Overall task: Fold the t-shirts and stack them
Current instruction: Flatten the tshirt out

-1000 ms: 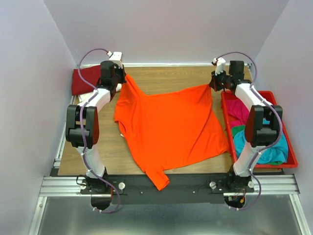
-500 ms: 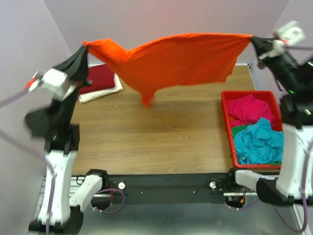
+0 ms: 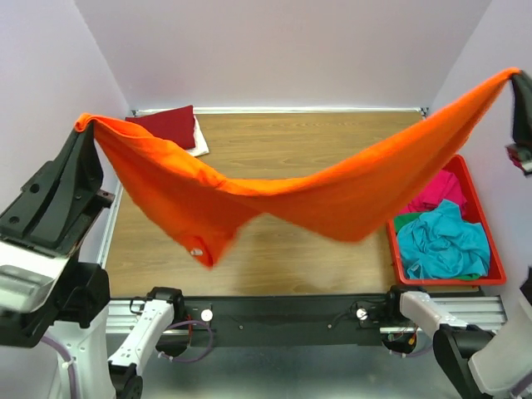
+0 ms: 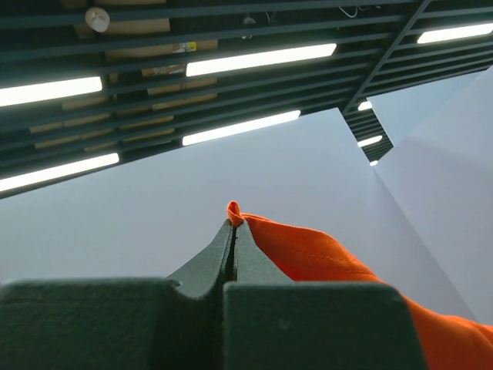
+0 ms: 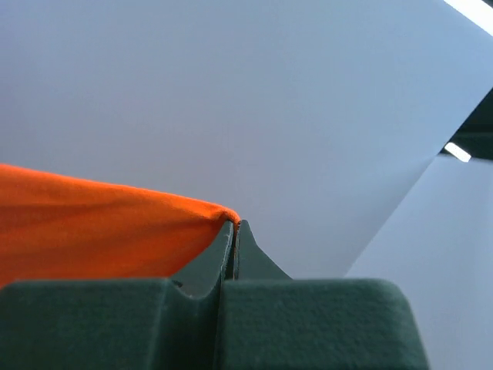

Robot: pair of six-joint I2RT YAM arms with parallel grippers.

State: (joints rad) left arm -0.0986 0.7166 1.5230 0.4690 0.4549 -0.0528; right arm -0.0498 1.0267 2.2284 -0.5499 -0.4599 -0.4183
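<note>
**Asker:** Where was the orange t-shirt, and which way did it run?

**Describer:** The orange t-shirt (image 3: pixel 332 195) hung in the air above the wooden surface (image 3: pixel 291 141), slung between the two raised arms. Its long axis ran left to right. It sagged in the middle, and a loose flap drooped lowest toward the near left. Each arm had one end, so neither was nearer to it than the other.

**Asker:** How did the hands stand?

**Describer:** The left hand (image 4: pixel 233 231) was pinched tight on a small bunched corner of the orange cloth. The right hand (image 5: pixel 233 226) was clamped the same way on the opposite corner, where the cloth pulled into a taut ridge. Both hands were dark, hard and wedge-shaped at the tip. The shirt was thin, soft and matte, creased in long folds.

**Asker:** And farther back?

**Describer:** At the right edge, a rigid red tray (image 3: pixel 449 283) held a crumpled teal t-shirt (image 3: pixel 440 245), with a magenta t-shirt (image 3: pixel 445 193) behind it. In the far left corner a dark red t-shirt (image 3: pixel 170 126) lay folded flat. A white t-shirt (image 3: pixel 199 143) showed at its right edge, apparently underneath. Laying the orange shirt flat would likely call for both hands to lower together along that left-to-right line.
</note>
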